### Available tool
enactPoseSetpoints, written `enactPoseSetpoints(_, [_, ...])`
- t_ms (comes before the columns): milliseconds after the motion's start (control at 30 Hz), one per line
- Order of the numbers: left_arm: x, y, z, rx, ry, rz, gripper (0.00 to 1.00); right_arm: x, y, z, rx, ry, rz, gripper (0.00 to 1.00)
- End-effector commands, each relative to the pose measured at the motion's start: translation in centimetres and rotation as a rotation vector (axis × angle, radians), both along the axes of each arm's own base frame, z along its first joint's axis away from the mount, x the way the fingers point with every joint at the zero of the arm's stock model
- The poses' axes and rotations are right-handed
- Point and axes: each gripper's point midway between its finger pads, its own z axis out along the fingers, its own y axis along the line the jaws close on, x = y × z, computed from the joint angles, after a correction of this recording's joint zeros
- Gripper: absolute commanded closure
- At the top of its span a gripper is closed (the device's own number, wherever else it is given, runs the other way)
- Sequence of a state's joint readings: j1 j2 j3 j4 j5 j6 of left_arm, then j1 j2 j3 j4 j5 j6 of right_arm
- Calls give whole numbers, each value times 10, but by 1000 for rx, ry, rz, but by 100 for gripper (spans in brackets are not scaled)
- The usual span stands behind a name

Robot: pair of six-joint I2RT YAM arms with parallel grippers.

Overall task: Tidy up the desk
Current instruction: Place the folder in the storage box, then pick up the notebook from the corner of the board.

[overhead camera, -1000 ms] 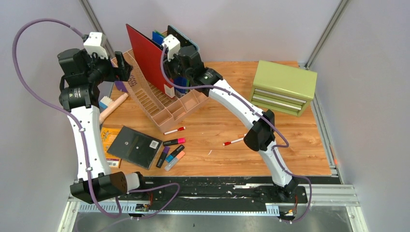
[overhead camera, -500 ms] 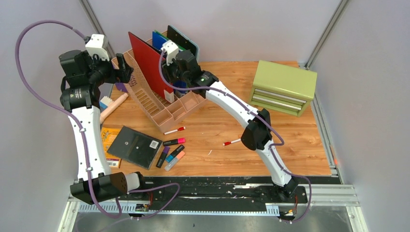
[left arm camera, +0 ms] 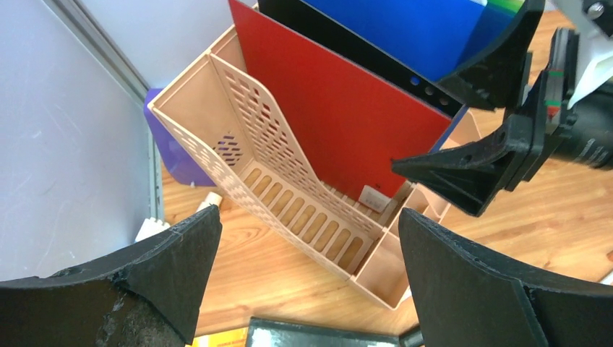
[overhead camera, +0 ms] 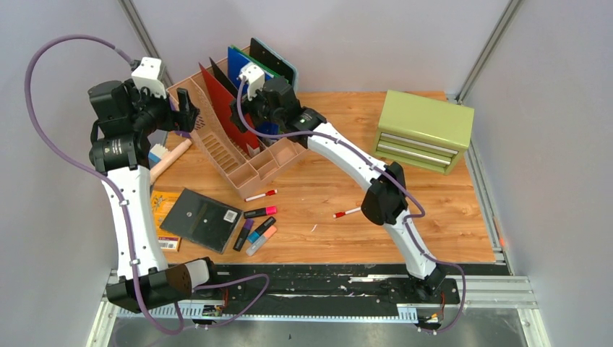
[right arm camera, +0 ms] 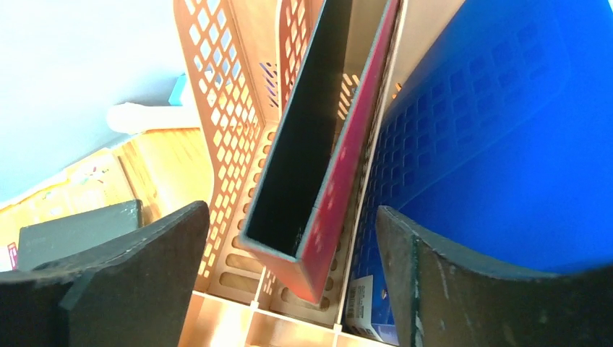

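On the wooden desk point(overhead camera: 340, 181) stands a beige slotted organizer point(overhead camera: 231, 155) at the back left. A red folder point(overhead camera: 220, 94) stands in one of its slots, next to a blue folder point(overhead camera: 242, 61). My right gripper point(overhead camera: 244, 116) hovers over the red folder point(right arm camera: 340, 166), open, with its fingers on either side of the folder and apart from it. My left gripper point(overhead camera: 185, 108) is open at the organizer's left end, above the empty slot point(left arm camera: 289, 195), holding nothing. In the left wrist view the right gripper point(left arm camera: 499, 137) shows beside the red folder point(left arm camera: 340, 116).
A green drawer cabinet point(overhead camera: 425, 130) sits at the back right. A dark notebook point(overhead camera: 202, 219), a yellow book point(overhead camera: 166, 217), several markers point(overhead camera: 256, 230) and two red-tipped pens point(overhead camera: 348, 212) lie on the front left and middle. A pink roll point(overhead camera: 170, 160) lies left of the organizer.
My right gripper has opened and let go of the red folder, which has dropped lower into its slot. The left arm has barely shifted.
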State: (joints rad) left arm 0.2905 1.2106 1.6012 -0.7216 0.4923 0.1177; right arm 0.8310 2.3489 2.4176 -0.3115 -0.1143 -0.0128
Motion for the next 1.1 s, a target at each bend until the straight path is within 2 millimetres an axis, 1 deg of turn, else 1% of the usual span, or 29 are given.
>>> enactPoseSetpoints(0, [-13, 4, -4, 81, 1, -16, 0, -23, -13, 80, 76, -131, 52, 10])
enactPoseSetpoints(133, [-19, 5, -21, 117, 49, -31, 0, -34, -27, 94, 36, -171, 75, 0])
enactPoseSetpoints(233, [-29, 5, -35, 138, 99, -36, 0, -42, -39, 94, -14, -185, 93, 0])
enactPoseSetpoints(267, [-33, 6, -44, 154, 126, -38, 0, -45, -43, 92, -34, -192, 99, 0])
enactPoseSetpoints(300, [-37, 7, -46, 178, 129, -40, 0, -49, -47, 84, -60, -186, 111, 0])
enactPoseSetpoints(333, [-41, 10, -56, 187, 162, -30, 0, -54, -51, 84, -74, -196, 124, 0])
enactPoseSetpoints(367, [-45, 12, -59, 213, 169, -32, 0, -59, -53, 78, -98, -191, 148, 0])
enactPoseSetpoints(433, [-52, 18, -83, 245, 238, -28, 0, -74, -56, 58, -156, -161, 220, 0])
enactPoseSetpoints(467, [-56, 22, -91, 262, 272, -14, 0, -81, -58, 49, -174, -143, 256, 0])
enactPoseSetpoints(533, [-64, 28, -115, 297, 352, -16, 0, -98, -61, 33, -205, -97, 325, 0])
enactPoseSetpoints(600, [-73, 32, -140, 315, 441, -31, 0, -115, -64, 16, -229, -43, 400, 0])
enactPoseSetpoints(633, [-77, 33, -156, 322, 489, -50, 0, -123, -64, 10, -232, -16, 438, 0])
enactPoseSetpoints(667, [-82, 34, -166, 326, 525, -51, 0, -131, -64, 3, -235, 11, 473, 0])
enactPoseSetpoints(700, [-87, 35, -183, 324, 573, -65, 0, -139, -62, -4, -233, 38, 512, 0])
enactPoseSetpoints(733, [-89, 37, -190, 323, 595, -63, 0, -144, -61, -9, -226, 65, 541, 0])
enactPoseSetpoints(767, [-94, 39, -204, 310, 634, -63, 0, -150, -58, -14, -214, 97, 569, 0])
enactPoseSetpoints(800, [-95, 40, -211, 296, 650, -67, 0, -155, -55, -18, -202, 127, 595, 0])
enactPoseSetpoints(833, [-100, 45, -221, 275, 679, -57, 0, -160, -51, -22, -192, 158, 617, 0])
enactPoseSetpoints(933, [-113, 55, -240, 196, 732, -43, 0, -175, -37, -43, -193, 227, 672, 0])
enactPoseSetpoints(967, [-119, 56, -247, 185, 751, -48, 0, -184, -29, -50, -209, 227, 694, 0])
enactPoseSetpoints(1000, [-123, 62, -250, 164, 759, -31, 0, -190, -23, -57, -226, 219, 704, 0])
enactPoseSetpoints(1033, [-128, 64, -257, 158, 775, -37, 0, -196, -16, -64, -245, 209, 715, 0])
enactPoseSetpoints(1067, [-134, 71, -260, 141, 786, -11, 0, -200, -10, -70, -259, 203, 719, 0])
